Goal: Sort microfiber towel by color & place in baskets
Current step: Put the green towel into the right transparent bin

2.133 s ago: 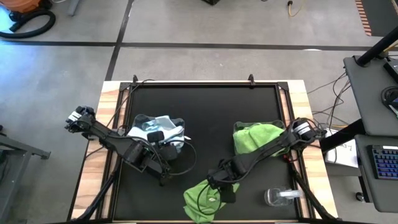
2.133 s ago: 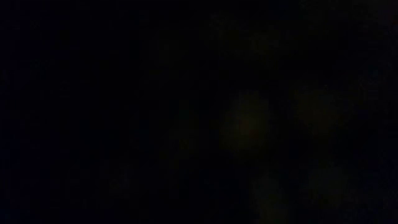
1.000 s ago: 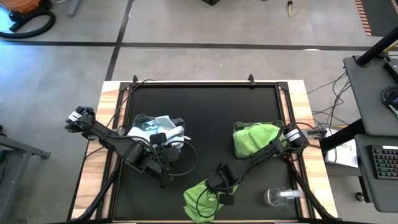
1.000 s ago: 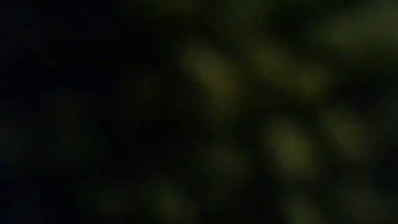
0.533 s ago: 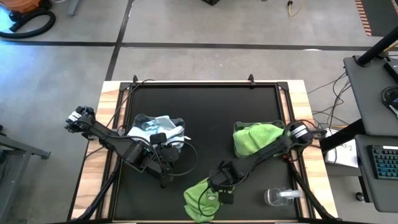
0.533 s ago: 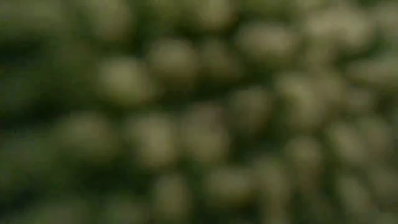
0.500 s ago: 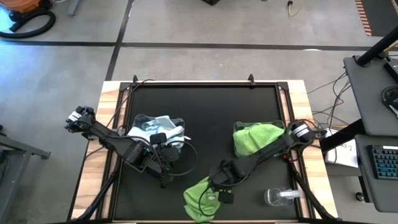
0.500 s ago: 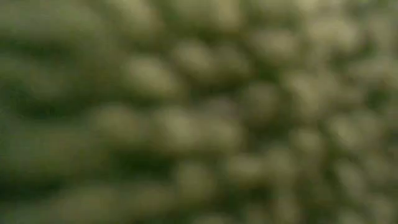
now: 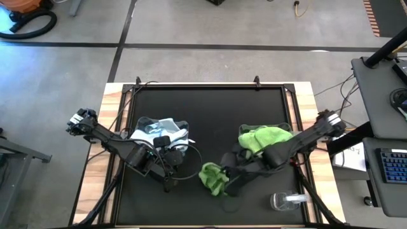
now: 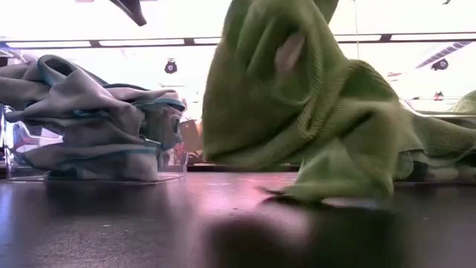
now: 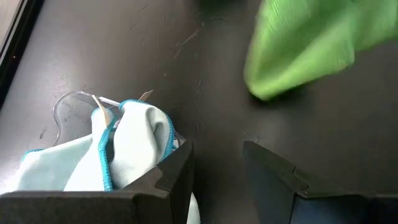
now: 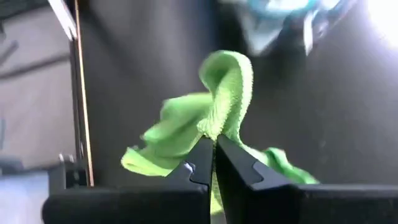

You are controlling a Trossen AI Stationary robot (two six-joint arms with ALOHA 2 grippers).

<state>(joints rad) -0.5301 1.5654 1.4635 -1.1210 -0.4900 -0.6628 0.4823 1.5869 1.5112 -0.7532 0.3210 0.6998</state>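
Observation:
My right gripper (image 9: 224,172) (image 12: 214,148) is shut on a lime green microfiber towel (image 9: 213,178) (image 10: 297,112) over the middle of the black mat. The towel hangs bunched below it. More green towels fill the right basket (image 9: 264,140). Pale blue towels (image 9: 159,130) (image 11: 124,149) are piled in the left basket (image 11: 65,106). My left gripper (image 9: 170,156) (image 11: 217,165) hovers open just at the near side of that basket, with nothing between its fingers. My right gripper pinches a fold of the green towel (image 12: 219,127) between its two fingers. The fingers come slanting down from the table's right. The towel hangs slack and bunched below them, and its lower end (image 10: 327,190) reaches down to the tabletop.
A clear round container (image 9: 286,200) lies near the front right corner. Bare black mat (image 9: 210,108) lies between the two baskets and toward the far edge. Wooden table edges (image 9: 111,114) and cables flank the mat.
My right gripper has risen and drawn back from the near edge toward the table's middle, tipping up less steeply. The green towel, which lay spread at the near edge over the low camera, is now gathered up and hangs below the gripper.

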